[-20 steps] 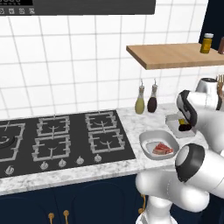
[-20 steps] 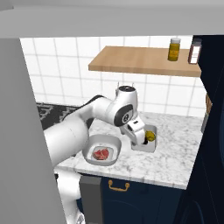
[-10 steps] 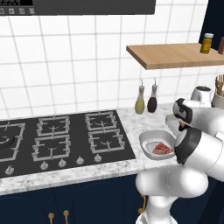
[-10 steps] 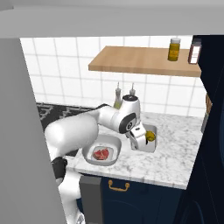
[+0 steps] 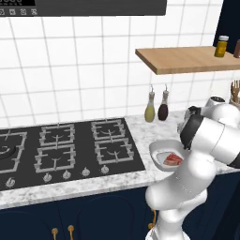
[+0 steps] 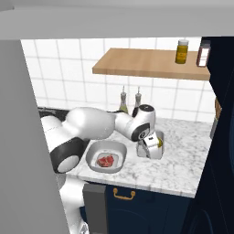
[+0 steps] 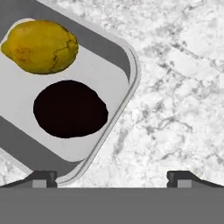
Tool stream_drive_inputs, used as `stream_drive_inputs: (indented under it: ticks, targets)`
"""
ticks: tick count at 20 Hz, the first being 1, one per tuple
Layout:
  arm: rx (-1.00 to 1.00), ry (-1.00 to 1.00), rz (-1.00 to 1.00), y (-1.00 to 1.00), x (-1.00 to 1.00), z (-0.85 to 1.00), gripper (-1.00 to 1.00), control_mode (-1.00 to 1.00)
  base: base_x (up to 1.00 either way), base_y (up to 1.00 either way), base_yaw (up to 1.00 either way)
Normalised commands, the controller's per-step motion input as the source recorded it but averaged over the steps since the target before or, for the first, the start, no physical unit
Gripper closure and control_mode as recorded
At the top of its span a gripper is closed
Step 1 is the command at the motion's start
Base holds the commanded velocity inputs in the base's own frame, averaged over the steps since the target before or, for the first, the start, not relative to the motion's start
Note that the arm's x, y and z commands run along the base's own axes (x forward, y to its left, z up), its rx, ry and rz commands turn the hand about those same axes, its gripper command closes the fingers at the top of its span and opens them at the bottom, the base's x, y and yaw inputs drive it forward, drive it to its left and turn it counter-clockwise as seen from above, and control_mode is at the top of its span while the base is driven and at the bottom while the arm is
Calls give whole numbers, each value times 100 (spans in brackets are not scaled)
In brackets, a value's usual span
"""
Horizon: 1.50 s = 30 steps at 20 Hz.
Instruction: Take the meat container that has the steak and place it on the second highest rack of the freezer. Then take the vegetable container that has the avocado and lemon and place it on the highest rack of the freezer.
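So I've got the fingers (image 7: 112, 177) spread wide, holding nothing, over the vegetable container (image 7: 124, 57) with lemon (image 7: 40, 46) and avocado (image 7: 70, 109).

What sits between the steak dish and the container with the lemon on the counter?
In the right base view, bare marble counter lies between the steak dish and the lemon container.

Gas hob (image 5: 65, 150) set in marble counter (image 6: 183, 160); two oil bottles (image 5: 156, 107) against the tiles; wooden shelf (image 6: 146, 64) carries jars (image 6: 182, 51).
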Motion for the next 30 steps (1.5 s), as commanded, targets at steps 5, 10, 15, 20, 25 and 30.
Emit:
stream_drive_inputs:
  ticks: [5, 10, 15, 20, 25, 30]
  targets:
    - [4, 0, -3, -3, 21, -37, -100, -100, 0, 0, 0]
    - [0, 0, -1, 0, 29, -26, -100, -100, 0, 0, 0]
    - [0, 1, 0, 0, 13, -26, -100, -100, 0, 0, 0]
    - [0, 3, 0, 10, 0, -41, 100, -100, 0, 0, 0]
    - [0, -3, -5, 1, -21, -6, 100, -100, 0, 0, 0]
    - [0, -6, -8, 0, -34, 3, 100, -100, 0, 0, 0]
